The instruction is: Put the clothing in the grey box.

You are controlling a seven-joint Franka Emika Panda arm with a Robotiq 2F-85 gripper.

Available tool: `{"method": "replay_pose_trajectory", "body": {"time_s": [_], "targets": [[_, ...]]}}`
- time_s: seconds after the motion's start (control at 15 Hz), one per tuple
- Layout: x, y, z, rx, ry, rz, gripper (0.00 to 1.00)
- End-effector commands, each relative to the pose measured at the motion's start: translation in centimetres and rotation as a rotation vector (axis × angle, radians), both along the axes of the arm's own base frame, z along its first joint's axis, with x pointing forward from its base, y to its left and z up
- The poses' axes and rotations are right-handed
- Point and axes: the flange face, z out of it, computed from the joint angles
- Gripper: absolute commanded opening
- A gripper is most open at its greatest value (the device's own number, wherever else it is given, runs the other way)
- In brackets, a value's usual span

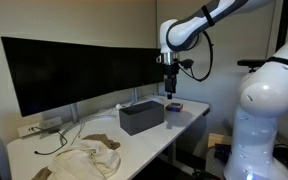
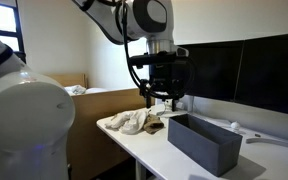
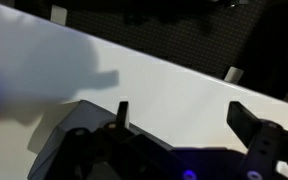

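One claw (image 1: 170, 92): black, of hard metal. Its two fingers (image 3: 122, 108) stand apart and nothing is between them. It hangs above the table, close to one end of the box.
Small blue and red object (image 1: 173, 106): lies on the table past the end of the box. It is too small to tell what it is.
Dark grey rectangular box (image 1: 141, 117): open on top, with straight stiff walls and a matt surface, probably plastic or felt. I cannot see inside.
White table (image 1: 189, 118): flat, smooth and a little shiny.
Beige crumpled clothing (image 1: 84, 160): soft cloth in a loose heap with many folds, at the table end well apart from the claw. It is not yet in the box. In an exterior view (image 2: 134, 122) it lies to the left of the box.
Thin dark cables (image 1: 54, 142): run on the table just beside the heap.
Wide black monitors (image 1: 79, 68): glossy, standing along the back of the table.
Step in hand: I judge it is the approach to the clothing.
How to do it well: pass over the box, keep the fingers wide and come down on the thickest fold in the middle of the heap. Take several layers, because thin cloth slips. Stay away from the cables. Lift high enough that the hanging parts clear the box wall.
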Motion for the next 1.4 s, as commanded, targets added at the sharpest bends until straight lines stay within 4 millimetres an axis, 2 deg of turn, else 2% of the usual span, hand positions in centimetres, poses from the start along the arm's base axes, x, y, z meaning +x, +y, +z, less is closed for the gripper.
{"method": "replay_pose_trajectory", "body": {"time_s": [0.0, 0.27, 0.4, 0.53, 0.8, 1.0, 1.33], "targets": [[0.0, 0.0, 0.1, 0.000, 0.001, 0.000, 1.00], [0.0, 0.0, 0.1, 0.000, 0.001, 0.000, 1.00], [1.2, 1.2, 0.2, -0.021, 0.011, 0.022, 1.00], [3.0, 3.3, 0.8, -0.070, 0.008, 0.080, 1.00], [7.8, 8.9, 2.0, -0.185, -0.033, 0.220, 1.00], [11.3, 12.4, 2.0, -0.257, -0.063, 0.307, 1.00], [16.5, 16.4, 1.2, -0.216, -0.085, 0.388, 1.00]]}}
